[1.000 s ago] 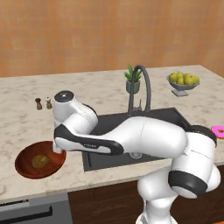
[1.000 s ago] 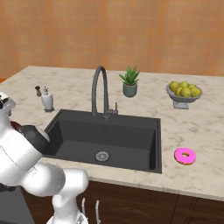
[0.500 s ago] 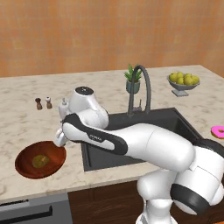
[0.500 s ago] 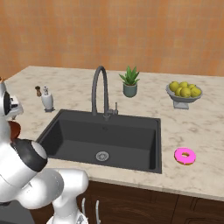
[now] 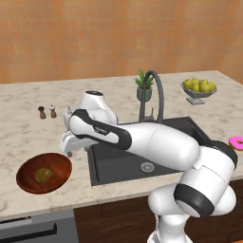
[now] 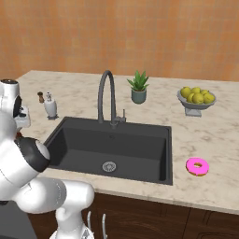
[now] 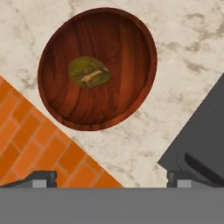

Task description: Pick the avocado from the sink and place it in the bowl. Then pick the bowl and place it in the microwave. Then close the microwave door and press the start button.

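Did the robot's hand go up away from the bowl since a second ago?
Yes. In the left base view the gripper has risen off the bowl rim and now hangs, open, above its right edge, closer to the sink corner. The avocado stays inside.

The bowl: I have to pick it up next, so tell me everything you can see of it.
The bowl is wide, shallow and round, of reddish-brown wood with dark grain. It sits upright on the marble counter, left of the sink and near the counter's front edge. The olive-green avocado lies inside it, a little off centre. The gripper hovers above, open, touching nothing.
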